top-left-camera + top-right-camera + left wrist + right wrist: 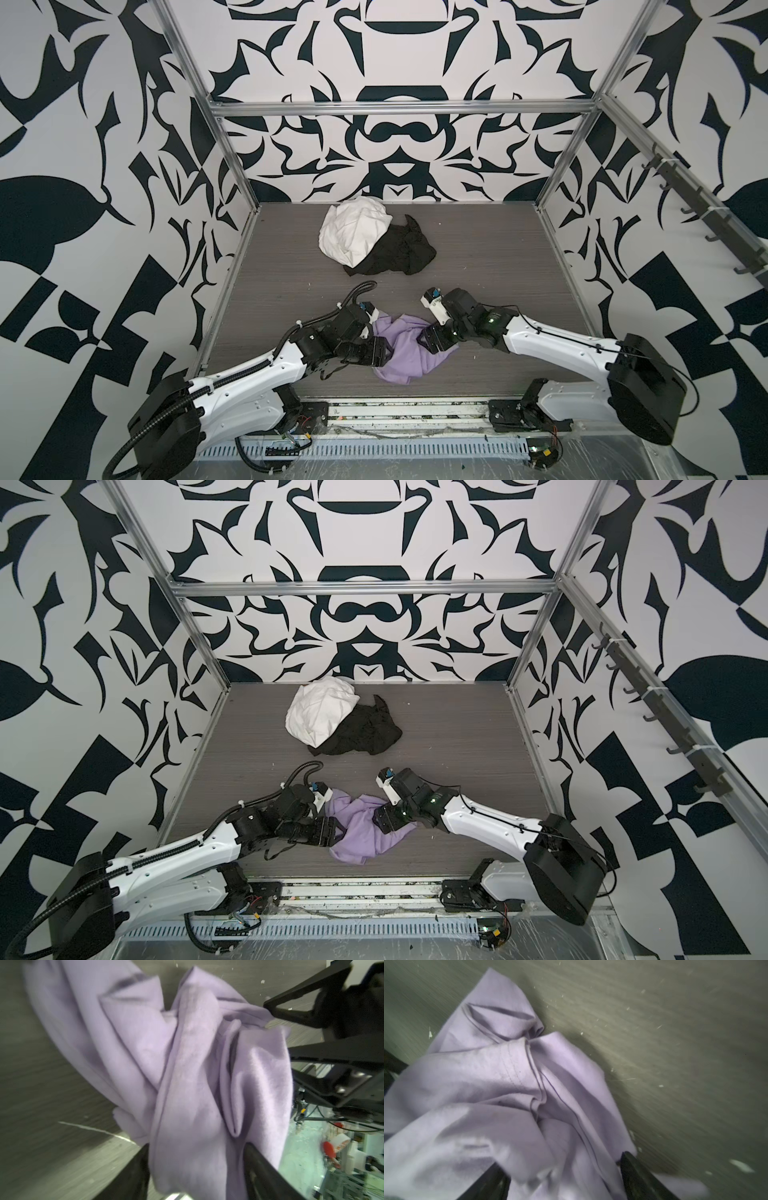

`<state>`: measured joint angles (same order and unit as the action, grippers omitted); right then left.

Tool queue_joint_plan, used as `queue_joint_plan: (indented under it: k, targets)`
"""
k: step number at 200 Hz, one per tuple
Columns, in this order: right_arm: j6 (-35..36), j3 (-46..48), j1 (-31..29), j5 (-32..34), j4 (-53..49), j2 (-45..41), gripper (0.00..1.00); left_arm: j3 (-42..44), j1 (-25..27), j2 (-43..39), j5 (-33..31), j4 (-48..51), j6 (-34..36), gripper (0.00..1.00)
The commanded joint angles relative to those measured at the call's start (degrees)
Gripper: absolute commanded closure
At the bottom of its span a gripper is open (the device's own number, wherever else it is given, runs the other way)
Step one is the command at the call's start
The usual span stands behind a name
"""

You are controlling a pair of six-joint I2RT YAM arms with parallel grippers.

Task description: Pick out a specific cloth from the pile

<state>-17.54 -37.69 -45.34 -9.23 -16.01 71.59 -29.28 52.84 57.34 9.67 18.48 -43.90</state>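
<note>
The lavender cloth [409, 349] [365, 833] lies crumpled on the grey table near its front edge, apart from the pile. My left gripper [384, 351] [338, 831] is at its left side and my right gripper [428, 338] [380, 816] at its right. In the left wrist view the cloth [187, 1064] hangs loosely between wide-apart fingers [259, 1172] of the left gripper [197, 1157], which is open. The right wrist view shows cloth folds [488, 1084] bunched between the spread fingers [637, 1176] of the right gripper [564, 1167], also open. The pile [374, 245] sits further back.
A white cloth [353, 232] [318, 715] rests partly on a black cloth [399, 249] [365, 731] at the back middle of the table [498, 257]. Aluminium frame posts [232, 166] edge the table. A rail of hooks [706, 224] runs along the right wall.
</note>
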Motion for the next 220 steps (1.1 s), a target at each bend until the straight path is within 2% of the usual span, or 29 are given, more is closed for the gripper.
queue_joint_plan:
  k: [1, 21, 28, 41, 45, 63, 81, 90, 100, 112, 122, 129, 146, 163, 180, 205, 220]
  targets:
    - [3.96, -4.17, 0.34, 7.81, -5.1, -4.27, 0.14, -2.06, -0.32, -2.79, -6.53, 5.23, 1.9, 0.24]
    - [4.81, -5.36, 0.34, 13.73, -5.78, -7.14, 0.11, -3.2, -0.98, -5.54, -12.95, 6.75, 3.34, 0.16]
    - [5.03, -5.19, 0.34, 16.63, -5.18, -7.87, 0.11, -3.74, -1.07, -6.49, -16.21, 7.18, 3.89, 0.09]
    - [6.42, -4.31, 0.43, 25.43, -3.46, -8.87, 0.11, -5.42, -1.16, -7.84, -23.2, 9.05, 5.15, 0.03]
    - [7.54, -3.96, 0.44, 27.68, -2.6, -9.13, 0.11, -6.05, -1.2, -8.09, -25.93, 10.09, 5.45, 0.0]
    - [14.65, -1.06, 0.52, 38.47, 4.54, -9.88, 0.08, -9.17, -1.25, -8.25, -38.79, 13.41, 7.26, 0.0]
    - [26.19, 5.65, 0.61, 49.18, 20.25, -9.68, 0.04, -10.14, -1.34, -7.53, -51.88, 15.25, 5.61, 0.0]
    - [31.2, 9.56, 1.0, 52.37, 29.92, -9.18, 0.01, -8.92, -1.34, -7.72, -55.5, 12.62, 9.11, 0.01]
    - [36.41, 13.18, 2.41, 52.22, 38.3, -8.41, 0.01, -6.99, -1.41, -8.48, -57.92, 7.78, 15.78, 0.01]
    - [37.77, 15.55, 5.8, 50.83, 44.32, -6.57, 0.01, -3.48, -2.21, -9.49, -59.78, -1.87, 28.95, 0.03]
    - [35.6, 15.81, 9.45, 50.38, 46.12, -4.58, 0.01, -0.39, -4.3, -10.32, -59.48, -9.77, 37.67, 0.03]
    - [34.31, 15.81, 11.94, 49.69, 46.46, -3.51, 0.01, 1.78, -6.9, -10.79, -56.94, -14.23, 42.49, 0.03]
    - [31.7, 16.08, 16.66, 46.62, 47.66, -2.2, 0.01, 6.29, -15.53, -11.46, -47.73, -21.87, 46.97, 0.05]
    - [30.81, 18.66, 20.33, 42.31, 53.52, -1.5, 0.01, 9.43, -23.38, -9.45, -40.05, -28.85, 48.78, 0.06]
    - [30.63, 21.73, 23.98, 38.62, 60.88, -0.56, 0.01, 10.47, -30.02, -4.21, -35.51, -34.66, 50.33, 0.06]
    - [28.34, 21.36, 28.69, 35.35, 63.56, 3.54, 0.02, 9.62, -39.84, 4.35, -26.79, -41.9, 46.8, 0.08]
    - [27.02, 21.75, 29.16, 33.61, 66.87, 5.98, 0.03, 8.52, -42.79, 9.31, -23.78, -45.92, 45.57, 0.09]
